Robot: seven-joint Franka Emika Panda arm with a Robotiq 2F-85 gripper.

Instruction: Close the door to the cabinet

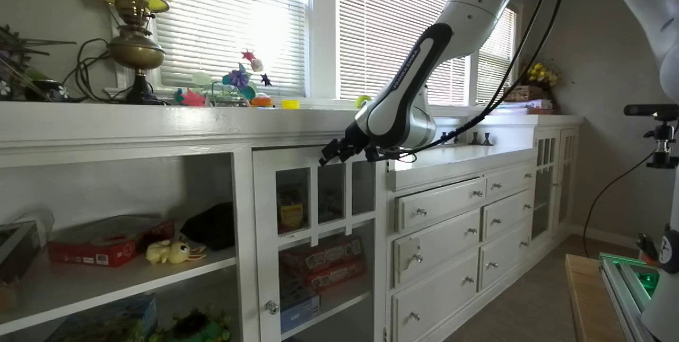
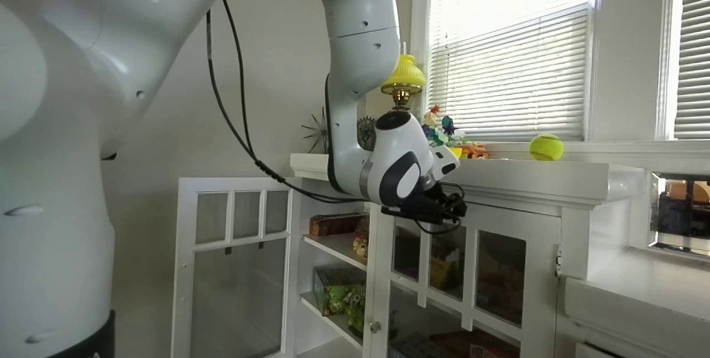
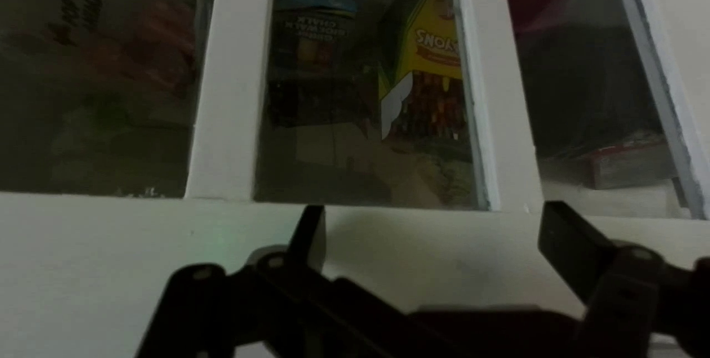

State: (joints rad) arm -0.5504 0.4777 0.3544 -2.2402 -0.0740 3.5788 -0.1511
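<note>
The white cabinet has a glass-paned door (image 1: 265, 257), also in an exterior view (image 2: 541, 269), with a round knob (image 1: 271, 307). This door stands in its frame, shut or nearly so; I cannot tell if it is fully flush. A second glass door (image 2: 186, 280) is swung wide open, baring the shelves. My gripper (image 1: 335, 152) is at the upper part of the paned door, just under the countertop; it also shows in an exterior view (image 2: 456, 209). In the wrist view the gripper (image 3: 432, 208) is open and empty, its fingers apart before the door's white top rail (image 3: 111, 236). Contact is unclear.
The countertop ledge (image 1: 175, 119) overhangs just above the gripper. On it stand a yellow-shaded lamp (image 1: 137, 50), pinwheel flowers (image 1: 238, 78) and a tennis ball (image 2: 546, 147). Drawers (image 1: 435, 246) lie beside the paned door. A yellow plush toy (image 1: 172, 252) sits on the shelf.
</note>
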